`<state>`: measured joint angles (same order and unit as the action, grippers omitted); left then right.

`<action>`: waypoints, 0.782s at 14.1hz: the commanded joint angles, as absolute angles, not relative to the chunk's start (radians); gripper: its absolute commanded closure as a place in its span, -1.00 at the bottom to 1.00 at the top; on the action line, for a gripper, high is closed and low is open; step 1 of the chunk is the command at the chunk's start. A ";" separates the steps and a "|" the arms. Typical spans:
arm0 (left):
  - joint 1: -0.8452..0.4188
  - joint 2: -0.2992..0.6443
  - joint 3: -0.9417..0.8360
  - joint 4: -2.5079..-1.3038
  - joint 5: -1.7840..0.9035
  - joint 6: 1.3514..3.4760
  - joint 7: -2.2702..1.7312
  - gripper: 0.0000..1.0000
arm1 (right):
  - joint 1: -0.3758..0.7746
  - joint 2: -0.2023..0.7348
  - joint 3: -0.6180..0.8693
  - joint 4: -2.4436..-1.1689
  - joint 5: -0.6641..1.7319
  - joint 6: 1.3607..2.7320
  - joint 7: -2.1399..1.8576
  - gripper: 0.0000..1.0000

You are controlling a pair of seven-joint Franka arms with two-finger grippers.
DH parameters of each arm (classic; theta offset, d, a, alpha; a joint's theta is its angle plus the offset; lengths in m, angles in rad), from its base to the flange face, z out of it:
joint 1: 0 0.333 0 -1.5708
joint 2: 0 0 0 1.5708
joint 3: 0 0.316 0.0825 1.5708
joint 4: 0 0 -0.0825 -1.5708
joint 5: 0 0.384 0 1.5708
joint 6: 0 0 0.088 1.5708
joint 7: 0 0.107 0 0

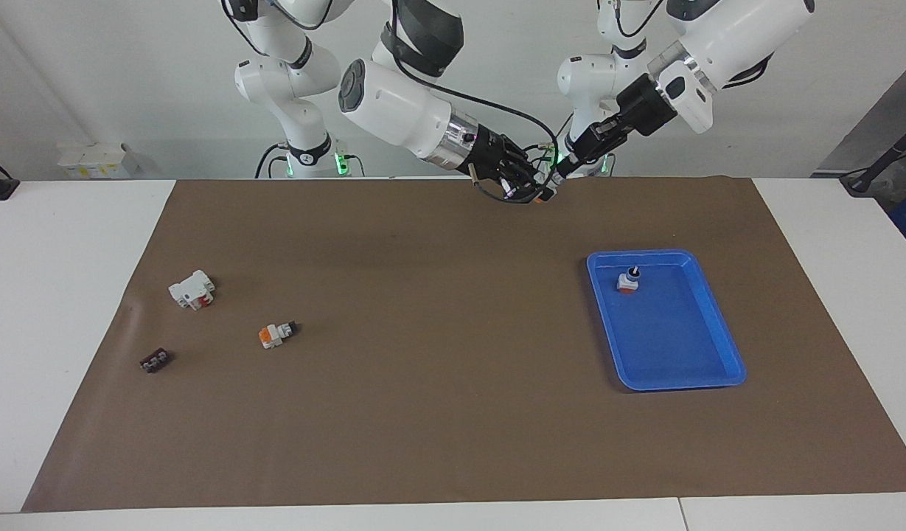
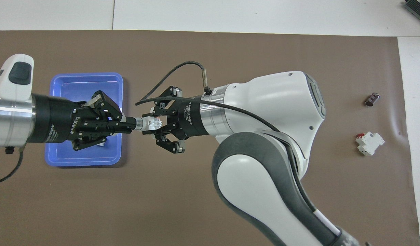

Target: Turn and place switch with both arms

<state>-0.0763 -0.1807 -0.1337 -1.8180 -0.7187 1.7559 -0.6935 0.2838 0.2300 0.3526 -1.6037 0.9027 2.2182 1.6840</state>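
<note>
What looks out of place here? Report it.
Nothing looks damaged or spilled. One switch stands in the blue tray; another lies on its side on the mat. Both grippers, left and right, meet on a third switch in mid-air.

The left gripper (image 2: 134, 123) and the right gripper (image 2: 155, 125) meet tip to tip over the brown mat (image 2: 230, 48), only the right one closed on the switch (image 2: 149, 123) between them. The left gripper's body covers part of the blue tray (image 2: 85, 79). Toward the right arm's end of the desk (image 2: 264, 13) lie a white block with a red part (image 2: 369, 143) and, farther from the robots, a small dark piece (image 2: 372, 99).
</note>
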 commanded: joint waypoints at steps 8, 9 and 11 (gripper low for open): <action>-0.081 -0.207 -0.127 -1.867 -0.718 1.885 -0.511 1.00 | 0.273 0.199 0.356 -1.626 0.923 2.232 1.697 1.00; -0.080 -0.209 -0.127 -1.868 -0.718 1.884 -0.444 1.00 | 0.273 0.199 0.356 -1.626 0.923 2.232 1.697 1.00; -0.077 -0.216 -0.126 -1.878 -0.718 1.875 -0.318 1.00 | 0.272 0.199 0.356 -1.623 0.925 2.233 1.698 1.00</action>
<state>-0.0847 -0.1896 -0.1389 -1.8330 -0.7209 1.8247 -0.4446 0.2816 0.2298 0.3513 -1.6038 0.9028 2.2528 1.6843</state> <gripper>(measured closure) 0.894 0.670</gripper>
